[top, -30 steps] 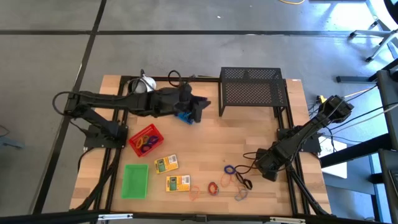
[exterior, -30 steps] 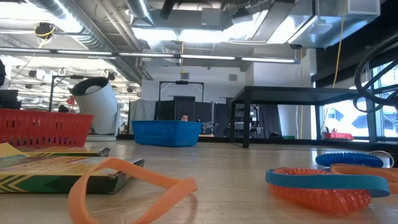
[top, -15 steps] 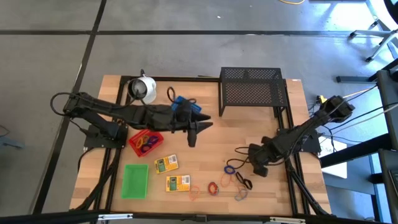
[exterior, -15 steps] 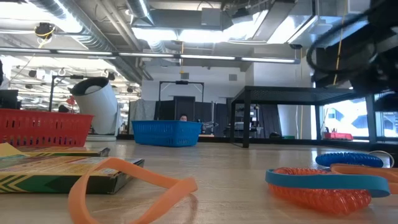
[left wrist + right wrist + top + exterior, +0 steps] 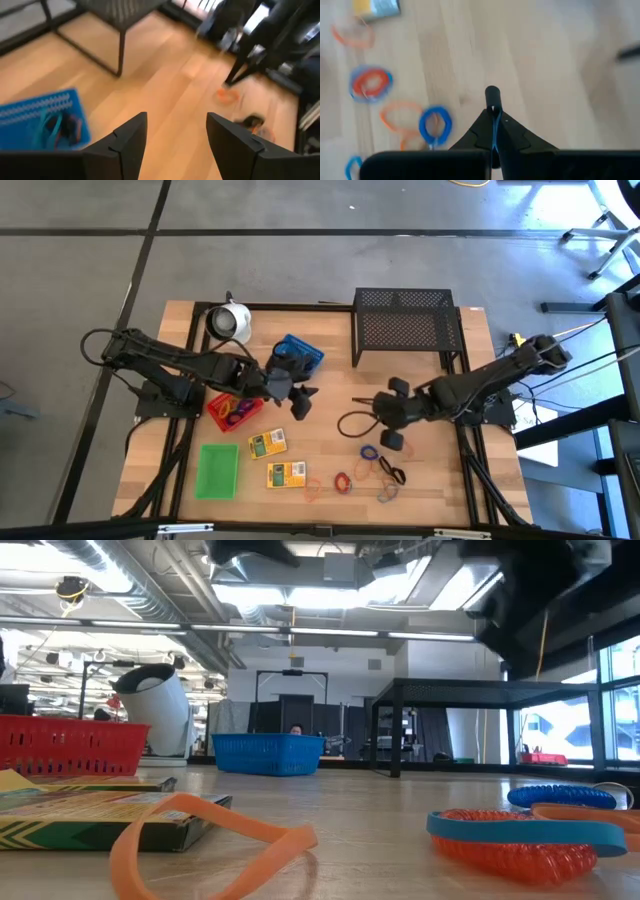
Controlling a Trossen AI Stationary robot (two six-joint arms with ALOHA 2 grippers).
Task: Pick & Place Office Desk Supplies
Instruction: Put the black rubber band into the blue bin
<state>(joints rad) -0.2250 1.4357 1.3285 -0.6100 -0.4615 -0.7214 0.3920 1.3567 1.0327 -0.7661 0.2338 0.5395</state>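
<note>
Tabletop, right hand [image 5: 493, 131] pinching blue loop [image 5: 494, 131].

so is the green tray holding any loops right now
No, in the high view the green tray shows only its bare green floor, while the red tray beside it holds loops.

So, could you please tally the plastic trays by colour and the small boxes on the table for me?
Red tray: 1
Blue tray: 1
Green tray: 1
Yellow-green boxes: 2
Total: 5
</note>
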